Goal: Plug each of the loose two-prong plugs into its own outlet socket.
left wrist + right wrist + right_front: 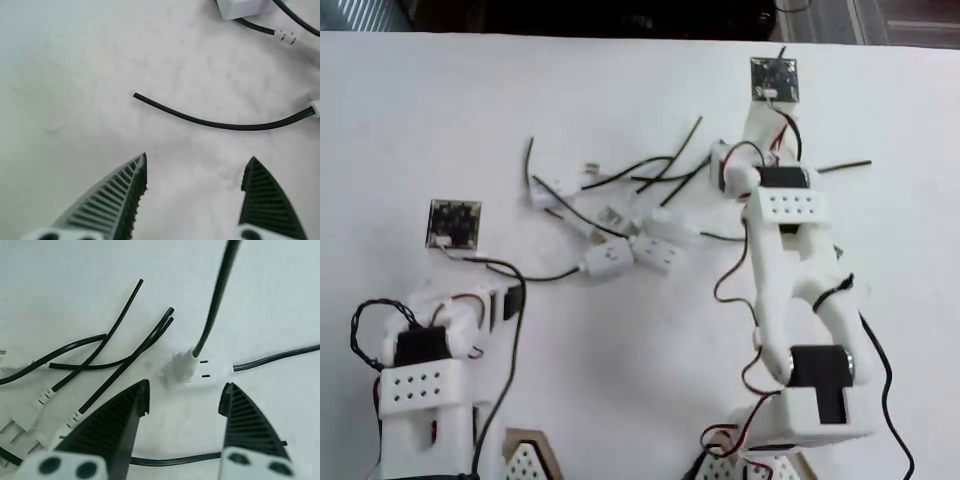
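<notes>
My right gripper [185, 387] stands open just short of a white plug [179, 370] whose two prongs meet a white socket [219, 371]; I cannot tell how deep they sit. Beside it lie two loose plugs [22, 421] with bare prongs. The high view has this gripper [720, 160] at the right end of the cable pile, with white sockets [655, 252] and loose plugs [555, 188] mid-table. My left gripper [195, 160] is open over bare table, with a black cable [220, 124] lying across in front of it and a white socket [240, 7] beyond. From above it [508, 300] is near the front left.
Black cables [665, 170] fan out over the middle of the white table [440, 120], several with free ends. The arms' own wires [730, 285] hang beside them. Two wooden-edged arm bases [525, 460] sit at the front edge. Open table lies far left and far right.
</notes>
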